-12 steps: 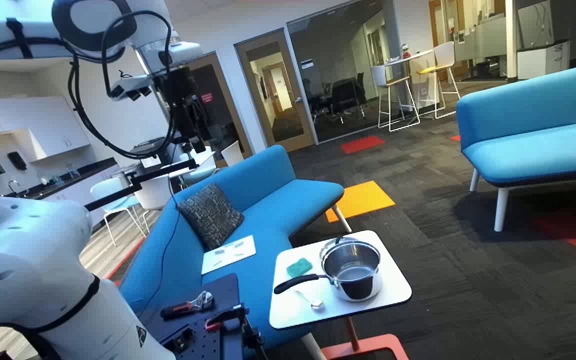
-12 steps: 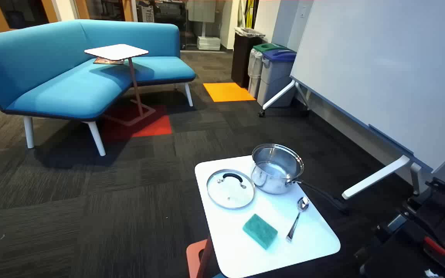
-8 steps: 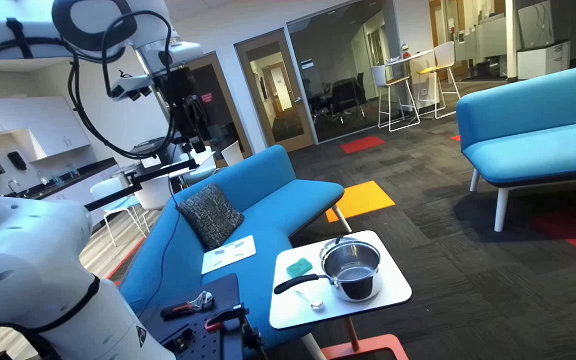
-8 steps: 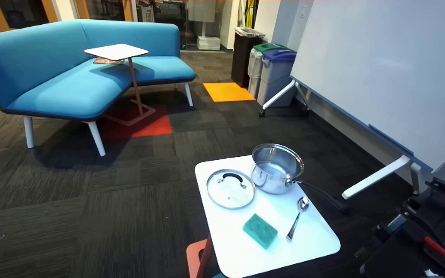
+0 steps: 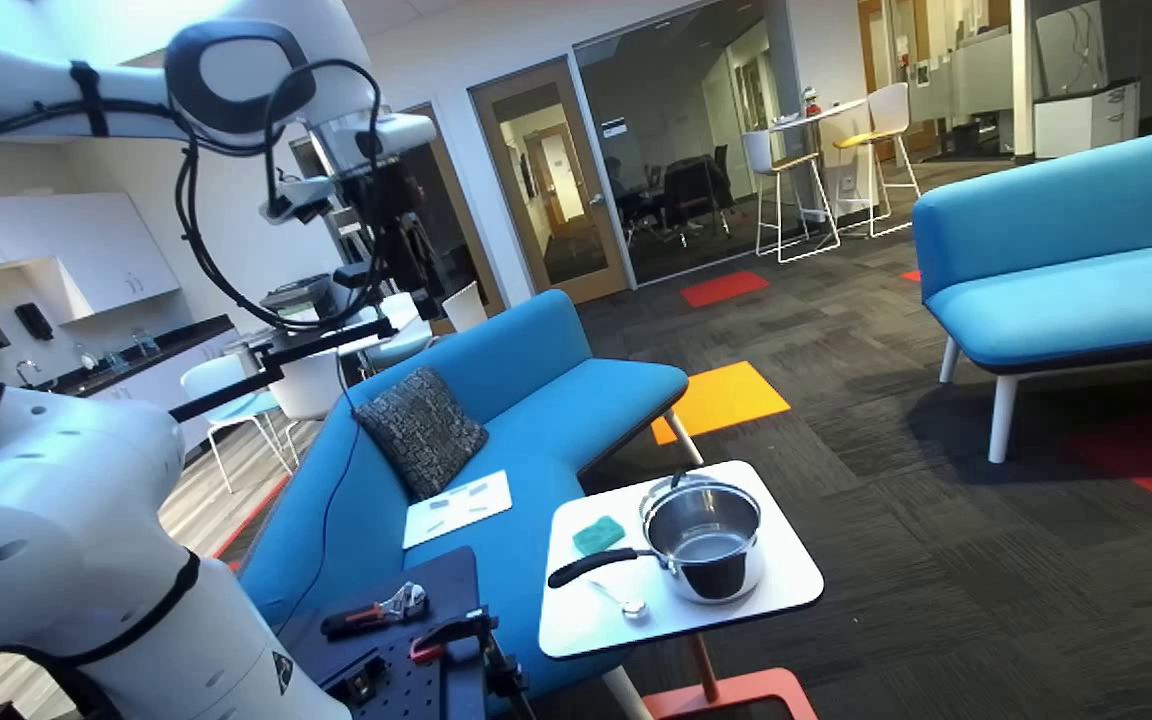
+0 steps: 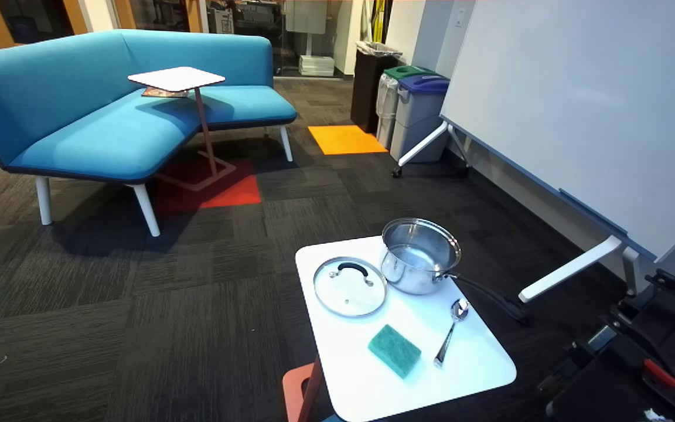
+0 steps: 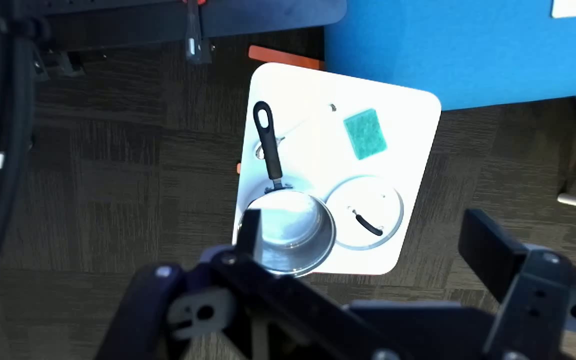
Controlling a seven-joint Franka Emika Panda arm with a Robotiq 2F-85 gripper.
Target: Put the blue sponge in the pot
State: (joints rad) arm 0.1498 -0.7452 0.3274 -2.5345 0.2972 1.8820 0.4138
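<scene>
The blue-teal sponge (image 5: 598, 536) lies flat on a small white table; it also shows there in an exterior view (image 6: 395, 351) and in the wrist view (image 7: 365, 134). The shiny metal pot (image 6: 412, 278) stands upright and uncovered on the same table, its inside bare, with a long black handle; it also shows in an exterior view (image 5: 726, 580) and the wrist view (image 7: 315, 247). My gripper (image 5: 426, 303) is high above the table, apart from everything. In the wrist view the gripper (image 7: 362, 225) has its fingers wide apart with nothing between them; the left finger covers part of the pot.
A glass lid (image 6: 349, 298) lies beside the pot. A spoon (image 6: 450, 331) lies near the sponge, partly under the pot handle in the wrist view. A dark platform (image 5: 451, 580) with a wrench (image 5: 376, 610) and clamps is beside the white table (image 5: 786, 580). A blue couch (image 5: 536, 480) adjoins it.
My arm and gripper have moved a little to the right and down in an exterior view. A dark part now shows at the upper right edge of an exterior view. Sponge and pot are unchanged.
</scene>
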